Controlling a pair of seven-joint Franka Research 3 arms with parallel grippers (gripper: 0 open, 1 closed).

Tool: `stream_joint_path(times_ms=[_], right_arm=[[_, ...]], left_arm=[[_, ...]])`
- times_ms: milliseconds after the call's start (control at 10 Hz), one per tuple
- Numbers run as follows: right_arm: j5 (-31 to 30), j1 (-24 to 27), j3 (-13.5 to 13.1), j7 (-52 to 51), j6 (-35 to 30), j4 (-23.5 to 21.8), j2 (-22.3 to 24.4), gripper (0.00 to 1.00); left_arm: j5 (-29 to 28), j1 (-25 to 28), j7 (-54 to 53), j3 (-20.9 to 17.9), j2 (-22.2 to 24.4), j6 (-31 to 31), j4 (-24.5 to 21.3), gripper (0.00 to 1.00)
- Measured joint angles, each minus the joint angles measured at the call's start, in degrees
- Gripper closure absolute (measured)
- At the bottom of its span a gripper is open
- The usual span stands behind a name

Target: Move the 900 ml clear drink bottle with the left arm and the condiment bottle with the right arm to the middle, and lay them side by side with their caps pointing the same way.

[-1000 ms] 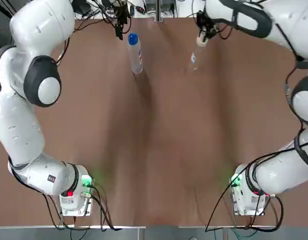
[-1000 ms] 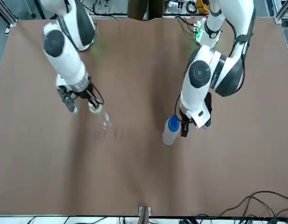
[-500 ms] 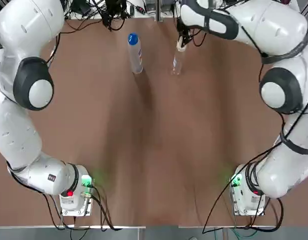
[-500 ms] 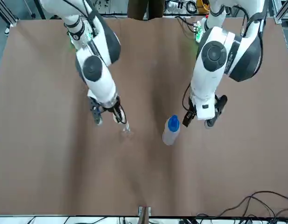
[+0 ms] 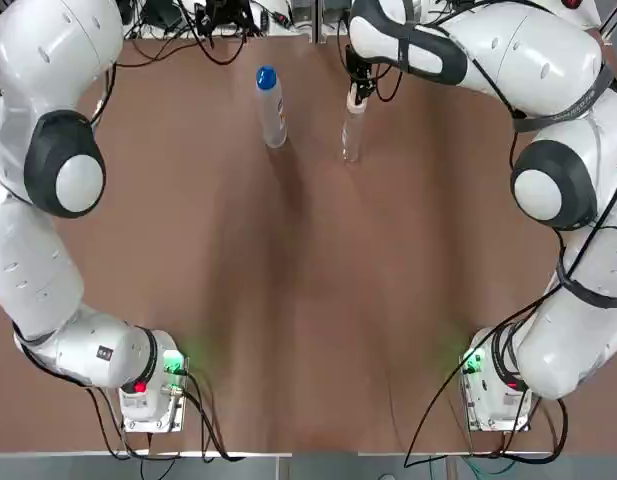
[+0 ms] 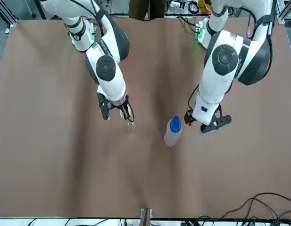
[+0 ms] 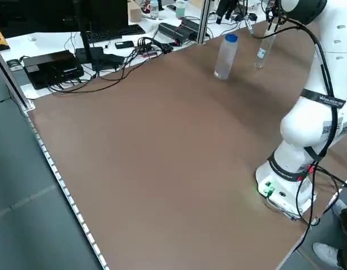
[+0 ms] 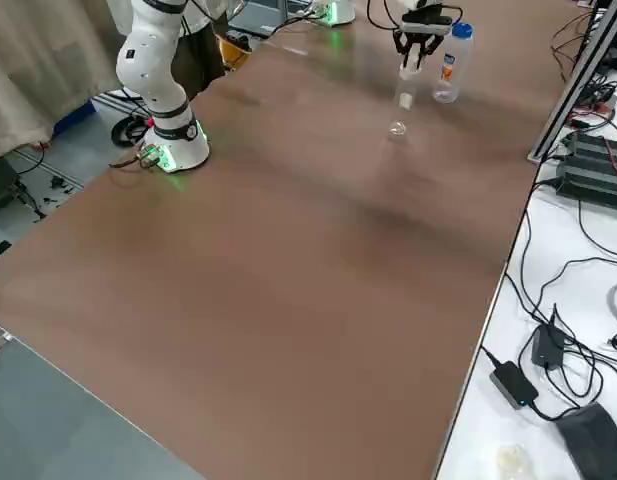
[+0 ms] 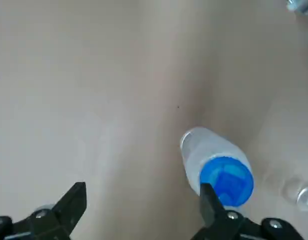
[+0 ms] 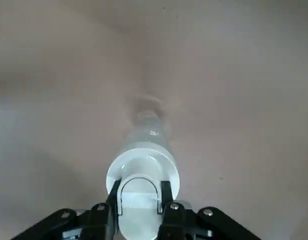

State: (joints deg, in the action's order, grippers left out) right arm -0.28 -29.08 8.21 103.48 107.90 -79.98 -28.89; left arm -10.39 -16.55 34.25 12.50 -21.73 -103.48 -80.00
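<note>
The clear drink bottle point(image 5: 271, 108) with a blue cap stands upright near the table's far edge, left of centre. My left gripper point(image 9: 142, 202) is open and holds nothing. It hovers beside that bottle's blue cap point(image 9: 226, 180), on the robot's left of it point(image 6: 207, 123). My right gripper point(image 10: 141, 197) is shut on the white cap of the clear condiment bottle point(image 5: 352, 128). That bottle hangs upright a short way to the right of the drink bottle. I cannot tell whether its base touches the table.
Cables, a keyboard and boxes point(image 7: 55, 64) lie on the white bench beyond the table's far edge point(image 5: 308, 38). The brown tabletop point(image 5: 308, 300) stretches bare from the bottles toward the arm bases point(image 5: 148, 385).
My right gripper has carried the condiment bottle leftward toward the drink bottle. My left gripper has drawn away from the drink bottle, outward to the robot's left.
</note>
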Motion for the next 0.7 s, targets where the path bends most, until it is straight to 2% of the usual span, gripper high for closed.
stream_joint_path(times_ms=[200, 700], right_arm=[[0.24, -0.35, 0.0, 1.71, 0.31, 0.0, -0.27, 0.66], [0.34, -0.72, -0.04, 6.62, 2.68, -0.47, -1.48, 0.66]], left_arm=[[0.01, -0.45, -15.32, 0.31, -0.11, -0.06, -0.15, 0.0], [0.08, -1.58, -19.88, 2.46, -3.1, -4.32, -0.4, 0.0]])
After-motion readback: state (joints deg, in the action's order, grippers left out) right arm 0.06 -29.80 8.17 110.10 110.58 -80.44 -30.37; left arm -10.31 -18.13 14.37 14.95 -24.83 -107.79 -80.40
